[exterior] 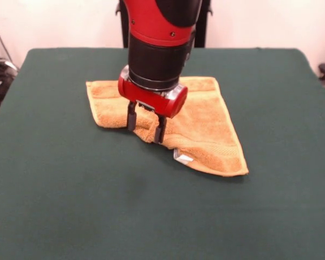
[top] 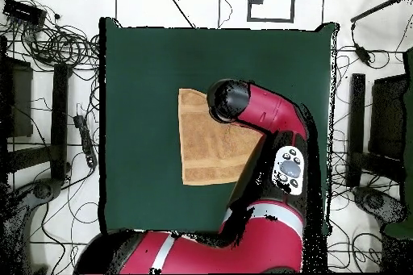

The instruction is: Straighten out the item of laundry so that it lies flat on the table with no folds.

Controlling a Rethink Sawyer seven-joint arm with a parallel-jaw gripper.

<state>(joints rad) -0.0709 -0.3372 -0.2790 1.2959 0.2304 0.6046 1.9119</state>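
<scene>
The orange-yellow towel point(exterior: 206, 127) lies on the green table point(exterior: 151, 216), folded over into a rough triangle, with a white tag point(exterior: 183, 158) peeking out at its front edge. My gripper point(exterior: 145, 129) is above the towel's folded front-left edge. It is open, its two black fingers point(exterior: 131, 116) standing apart with a bunched ridge of cloth below them. In the overhead view the towel point(top: 206, 147) shows as a folded shape, one corner hidden under the red arm point(top: 266, 114); the gripper itself is hidden there.
Green table point(top: 137, 86) stretches widely around the towel on all sides. Cables and black stands point(top: 60, 110) lie on the floor beyond the table's edges.
</scene>
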